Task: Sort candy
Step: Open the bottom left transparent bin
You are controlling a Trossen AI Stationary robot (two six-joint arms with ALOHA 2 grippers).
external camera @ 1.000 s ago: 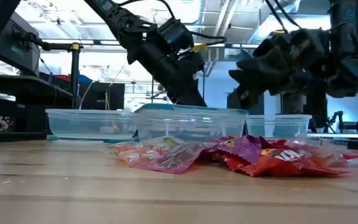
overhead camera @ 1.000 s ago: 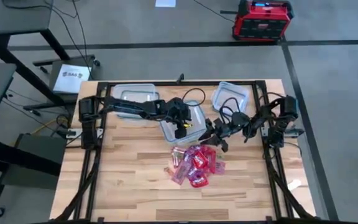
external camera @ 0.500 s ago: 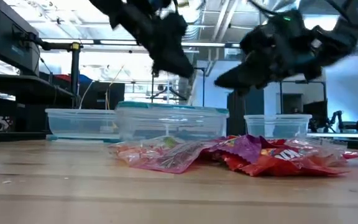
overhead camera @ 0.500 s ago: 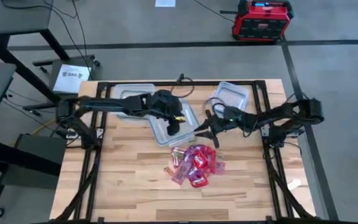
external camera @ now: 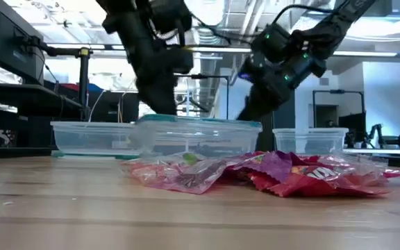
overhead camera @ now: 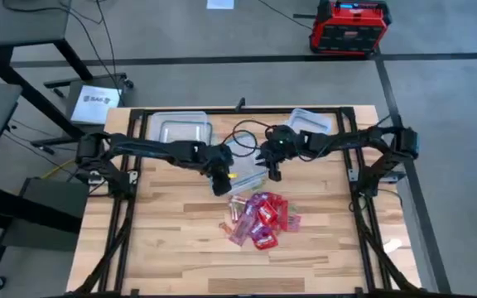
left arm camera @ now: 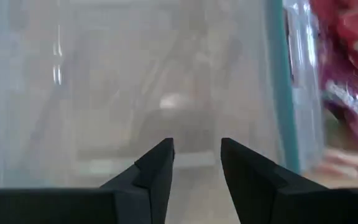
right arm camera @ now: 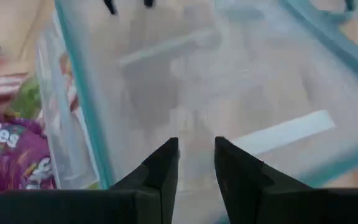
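Left tub [overhead camera: 183,130] sits at the far-left of the tabletop [overhead camera: 164,248], lying flat, w/ bare wood on its near side.

Left claw [overhead camera: 220,184] hangs over the near-left edge of the mid tub [external camera: 196,137]. In its wrist view the fingers [left arm camera: 156,169] are slightly parted, nothing between them; the tub's clear floor shows past them, and its bluish rim [left arm camera: 283,81] runs alongside, w/ candy just outside the wall.

Mid tub stands btwn the two arms; its near wall is just beside the candy [overhead camera: 260,218], gap or touch not clear from the low view.

Candy is one loose heap of red and pink packets at tabletop centre, just near of the mid tub. A purple pack [right arm camera: 8,149] and a green bit [right arm camera: 27,99] lie vs the tub wall. Wide bare wood on the left, right and near sides of the heap.

Right claw [overhead camera: 272,164] is over the mid tub's near-right part, clear of the heap. Fingers [right arm camera: 163,165] a narrow gap apart, empty, above the tub floor; rim [right arm camera: 82,93] crosses beside them.

Right tub [overhead camera: 311,122] rests at the far-right, well apart from the candy.
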